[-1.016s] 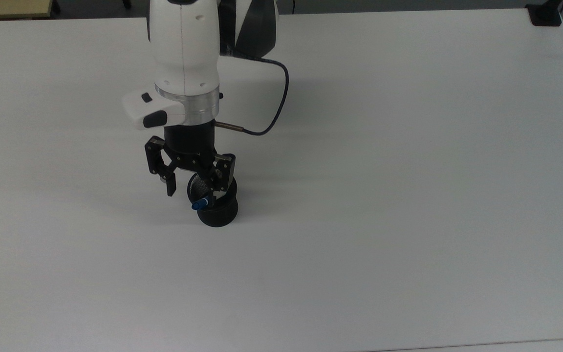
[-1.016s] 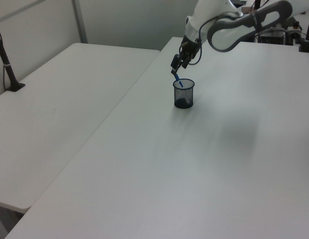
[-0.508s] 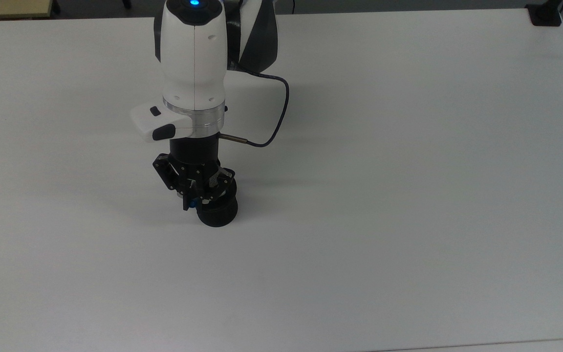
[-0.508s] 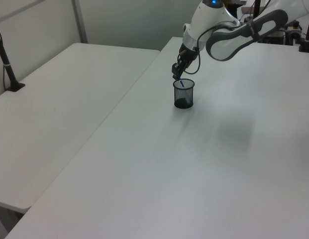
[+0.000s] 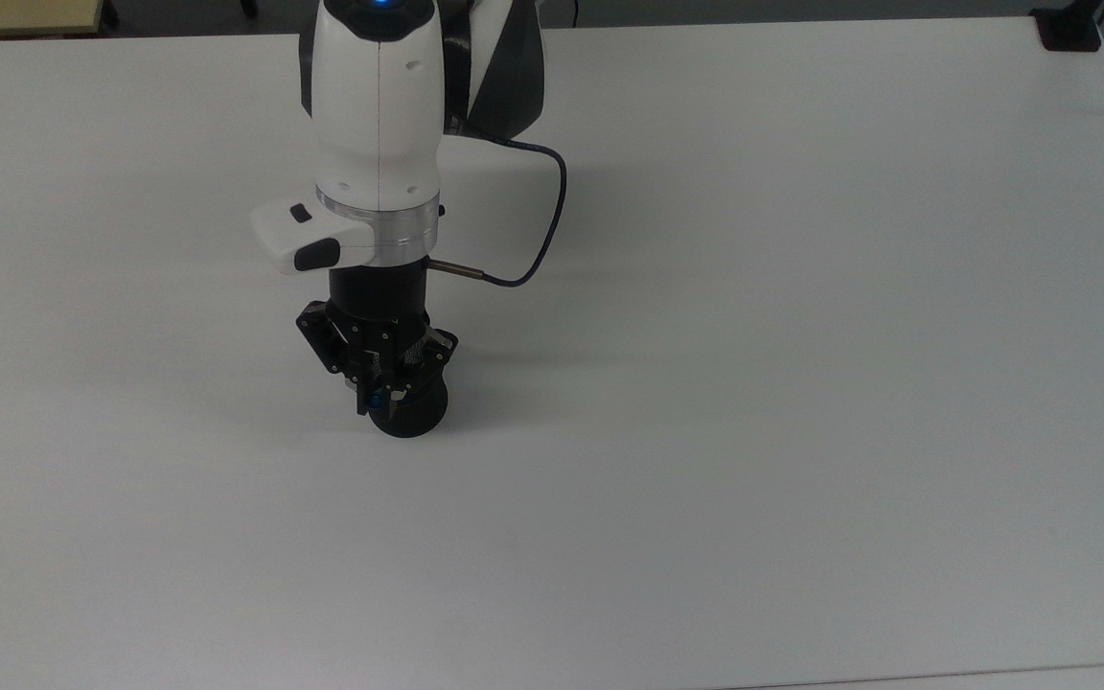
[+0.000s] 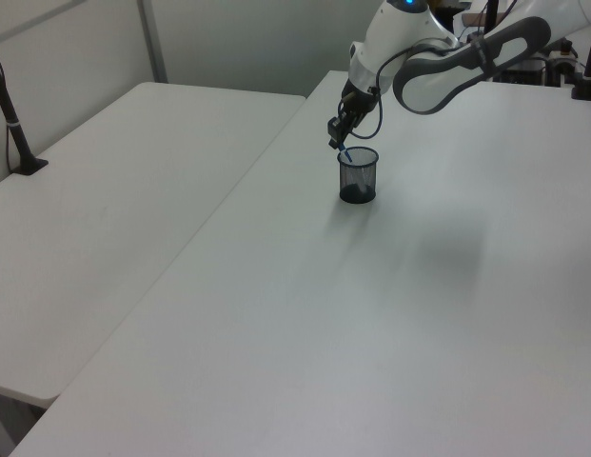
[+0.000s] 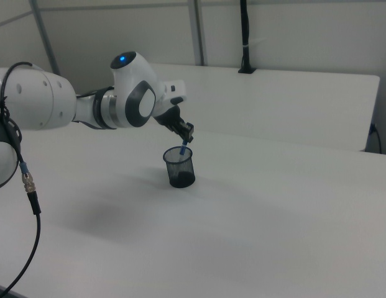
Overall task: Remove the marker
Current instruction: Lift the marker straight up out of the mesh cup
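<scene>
Right now the gripper (image 5: 375, 395) sits just over the cup (image 5: 410, 414), its fingers closed on the top of the marker (image 5: 376, 400) — in the top view a spot of blue shows between the black fingertips, at the cup's left edge. The cup, black mesh, stands upright on the white table (image 5: 801, 383), partly hidden under the gripper in the top view.

From the left view the gripper (image 6: 338, 142) hangs above the cup's (image 6: 358, 175) rim on the left view's left, and the marker (image 6: 344, 155) slants down from the fingers into the cup — a thin blue line leaning against the rim, its lower end inside the mesh. The table (image 6: 371, 314) stretches wide around it, and a second white table (image 6: 95, 219) stands beside it on the left view's left.

From the right view the arm (image 7: 87, 105) reaches in from the right view's left, the gripper (image 7: 187, 133) pointing down and to the right view's right. The marker (image 7: 183, 148) shows as a short blue stub running from the fingers down past the cup's (image 7: 179, 166) rim. So the marker is held at its top but its lower part is in the cup, tilted, not upright
</scene>
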Controlling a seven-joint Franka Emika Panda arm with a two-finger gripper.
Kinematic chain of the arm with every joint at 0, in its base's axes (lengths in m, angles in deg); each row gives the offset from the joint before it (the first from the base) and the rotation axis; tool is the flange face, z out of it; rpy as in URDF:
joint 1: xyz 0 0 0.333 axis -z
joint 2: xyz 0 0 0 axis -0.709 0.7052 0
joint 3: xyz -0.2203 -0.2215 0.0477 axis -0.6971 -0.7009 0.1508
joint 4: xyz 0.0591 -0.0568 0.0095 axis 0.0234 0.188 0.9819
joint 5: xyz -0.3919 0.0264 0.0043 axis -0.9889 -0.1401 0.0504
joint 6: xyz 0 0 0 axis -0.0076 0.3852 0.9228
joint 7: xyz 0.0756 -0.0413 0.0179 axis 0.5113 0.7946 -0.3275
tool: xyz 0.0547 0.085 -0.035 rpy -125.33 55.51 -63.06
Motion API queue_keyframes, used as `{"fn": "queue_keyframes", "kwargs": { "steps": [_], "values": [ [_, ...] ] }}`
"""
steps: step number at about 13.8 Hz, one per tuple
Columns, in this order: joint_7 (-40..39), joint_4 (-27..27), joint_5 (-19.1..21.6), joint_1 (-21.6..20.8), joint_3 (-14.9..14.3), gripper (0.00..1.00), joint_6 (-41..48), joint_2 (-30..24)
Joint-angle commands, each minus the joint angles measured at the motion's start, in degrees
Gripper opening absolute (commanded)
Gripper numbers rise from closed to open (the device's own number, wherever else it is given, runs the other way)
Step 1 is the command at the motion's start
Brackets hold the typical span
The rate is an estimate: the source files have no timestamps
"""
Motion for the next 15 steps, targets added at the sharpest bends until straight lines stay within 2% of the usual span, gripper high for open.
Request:
{"fn": "queue_keyframes", "kwargs": {
  "steps": [1, 5, 7, 9, 12, 15],
  "values": [
    [1.6, 0.6, -0.6, 0.0, -0.4, 0.14, -0.6, -4.1],
    [1.6, 0.6, -0.3, 0.0, -0.4, 0.14, 0.3, -9.6],
    [1.6, 0.1, 0.8, -0.6, 0.1, 0.14, 3.7, -11.3],
    [1.6, -0.3, 1.0, -2.0, 0.3, 0.14, 7.1, -11.4],
    [1.5, -0.1, 1.0, -6.5, 0.3, 0.14, 11.3, -10.6],
    [1.6, 0.1, 1.0, -9.8, 0.3, 0.14, 12.5, -7.1]
  ]
}}
